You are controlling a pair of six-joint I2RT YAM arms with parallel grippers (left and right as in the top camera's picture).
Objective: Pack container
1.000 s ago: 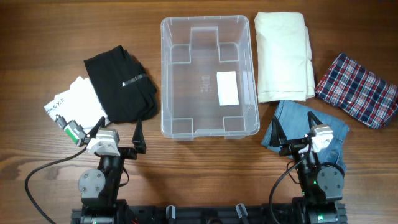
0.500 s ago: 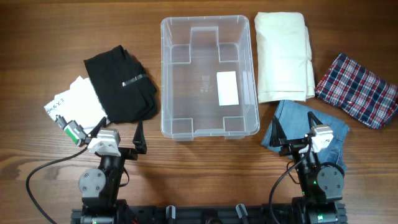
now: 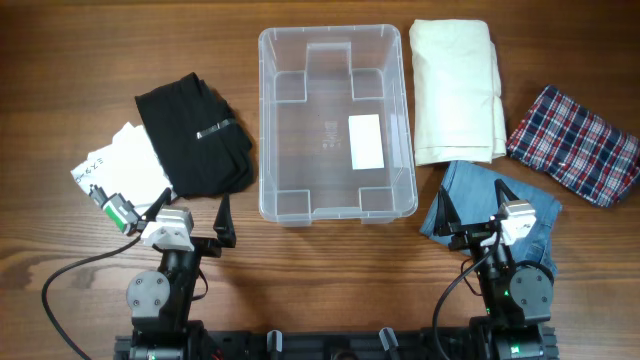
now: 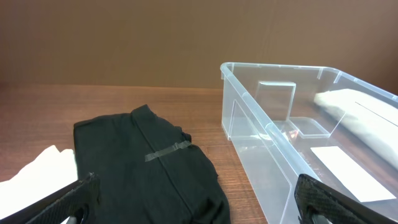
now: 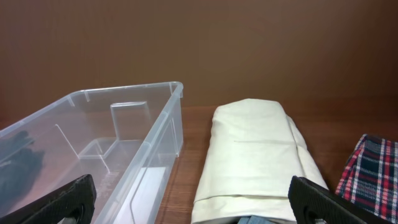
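Both grippers stand wide open, holding nothing. The left gripper (image 3: 190,212) faces the folded black garment (image 3: 195,135) just ahead. The right gripper (image 3: 478,205) hangs over the folded blue denim piece (image 3: 480,180), so I judge it nearer its load. The clear plastic rectangular container (image 3: 264,120) sits empty between them, inward of each, its long axis running away from the robot.

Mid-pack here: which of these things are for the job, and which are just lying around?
For the job: container; likely meant to go in it: black garment, white garment, cream cloth, jeans, plaid cloth.
Lying about: nothing loose that I can see; only the left arm's cable trails on the table.
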